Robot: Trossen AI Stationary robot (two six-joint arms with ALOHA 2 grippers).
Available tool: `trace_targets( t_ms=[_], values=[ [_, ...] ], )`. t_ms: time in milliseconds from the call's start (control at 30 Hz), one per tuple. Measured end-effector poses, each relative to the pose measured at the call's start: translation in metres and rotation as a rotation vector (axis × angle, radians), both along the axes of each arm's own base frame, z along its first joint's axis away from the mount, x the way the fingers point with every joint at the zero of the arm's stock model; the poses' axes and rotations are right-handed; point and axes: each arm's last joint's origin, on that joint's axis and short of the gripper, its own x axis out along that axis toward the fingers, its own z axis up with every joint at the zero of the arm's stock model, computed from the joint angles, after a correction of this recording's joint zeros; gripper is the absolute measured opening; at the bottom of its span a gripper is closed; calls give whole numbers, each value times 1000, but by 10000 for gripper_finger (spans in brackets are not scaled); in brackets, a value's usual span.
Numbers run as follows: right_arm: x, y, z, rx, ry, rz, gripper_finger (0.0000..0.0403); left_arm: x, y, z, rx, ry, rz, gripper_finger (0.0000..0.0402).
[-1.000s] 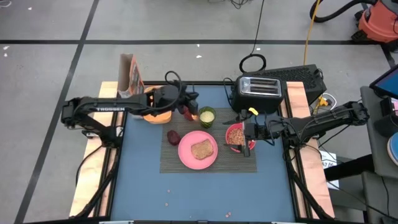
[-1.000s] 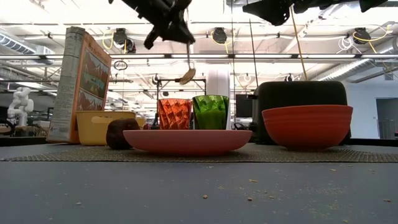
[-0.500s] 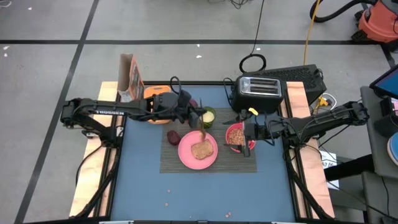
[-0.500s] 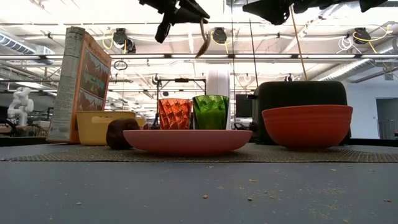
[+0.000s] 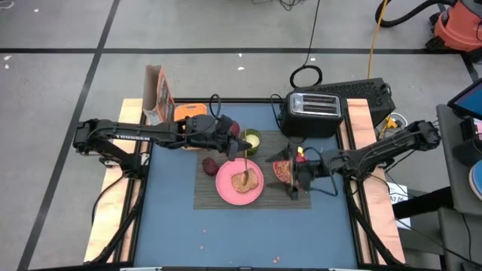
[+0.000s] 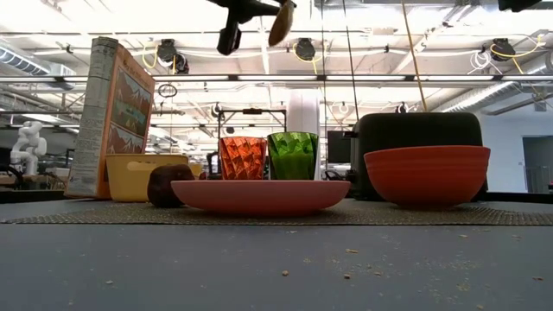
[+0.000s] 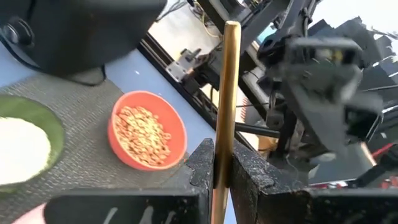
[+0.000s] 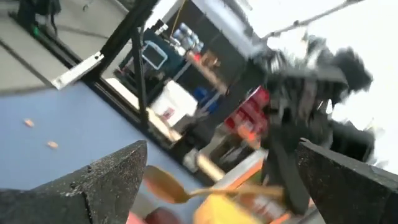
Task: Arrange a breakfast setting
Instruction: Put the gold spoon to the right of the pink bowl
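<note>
My left gripper (image 5: 232,147) is shut on a gold spoon (image 5: 245,167). It hangs above the dark woven placemat (image 5: 218,202), and the spoon's bowl (image 6: 279,22) is high over the pink plate (image 5: 226,188) with the toast (image 5: 242,181). On the mat stand the red tumbler (image 6: 242,158), the green cup (image 5: 251,139), the dark-red fruit (image 5: 211,164) and the red bowl (image 5: 282,172) of cereal. My right gripper (image 5: 292,184) hangs wide open above the bowl, with nothing between its fingers. My left gripper pinches the spoon's handle (image 7: 219,177) between its two fingers, away from the spoon's bowl. The handle runs on past the fingertips, toward the table's far side. The spoon is lifted clear, well above the plate and cups.
A black toaster (image 5: 312,111) stands at the far right, and a cereal box (image 5: 157,92) and a yellow tub (image 6: 143,177) at the far left. Crumbs lie on the blue table (image 5: 248,241) near its front edge. The room's racks and cables show behind.
My left gripper has swung from above the tumbler toward the table's right and near side, over the plate, and has rolled. The spoon, which hung down, has been raised toward level. My right gripper has rolled, tipped up, and shifted a little toward the near edge above the bowl.
</note>
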Motion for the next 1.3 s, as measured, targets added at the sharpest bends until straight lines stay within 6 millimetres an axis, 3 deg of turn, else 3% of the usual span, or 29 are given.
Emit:
trace_targets(
  t_ms=[200, 367, 700, 967, 1300],
  values=[
    [14, 15, -12, -300, -72, -81, 393, 2, -2, 5, -58, -54, -41, 31],
    [24, 19, -24, -391, -60, -186, 393, 2, -2, 9, -65, -91, -57, 31],
    [29, 19, -27, -109, -88, -241, 393, 4, -2, 20, -15, -208, -69, 31],
    [27, 12, -26, -191, -55, -474, 393, 5, -1, 33, 6, -343, -71, 31],
    [24, 6, -8, -123, -227, -514, 393, 4, 1, 45, 67, -468, 21, 31]
  ],
)
